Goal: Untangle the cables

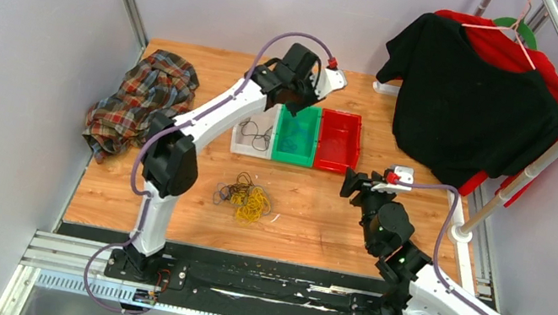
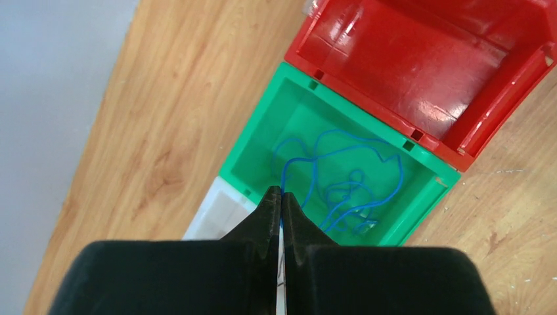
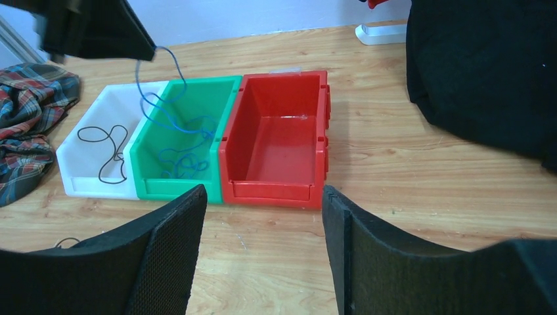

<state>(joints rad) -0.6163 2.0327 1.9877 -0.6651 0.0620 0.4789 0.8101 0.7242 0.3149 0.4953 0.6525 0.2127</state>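
Note:
A tangle of yellow and dark cables (image 1: 246, 199) lies on the table in front of the bins. My left gripper (image 2: 281, 192) is shut on a blue cable (image 2: 299, 161) over the green bin (image 2: 263, 125). The strand hangs from its tips (image 3: 154, 51) into that bin, where more blue cable (image 3: 180, 157) lies looped. Black cables (image 3: 105, 154) rest in the white bin (image 3: 79, 170). My right gripper (image 3: 263, 197) stands open and holds nothing, high over the table in front of the red bin (image 3: 276, 190), which holds nothing.
A plaid shirt (image 1: 141, 99) is heaped at the table's left edge. A black shirt (image 1: 473, 104) over a red one hangs from a white rack (image 1: 545, 159) at the right. The three bins (image 1: 294, 156) sit side by side mid-table.

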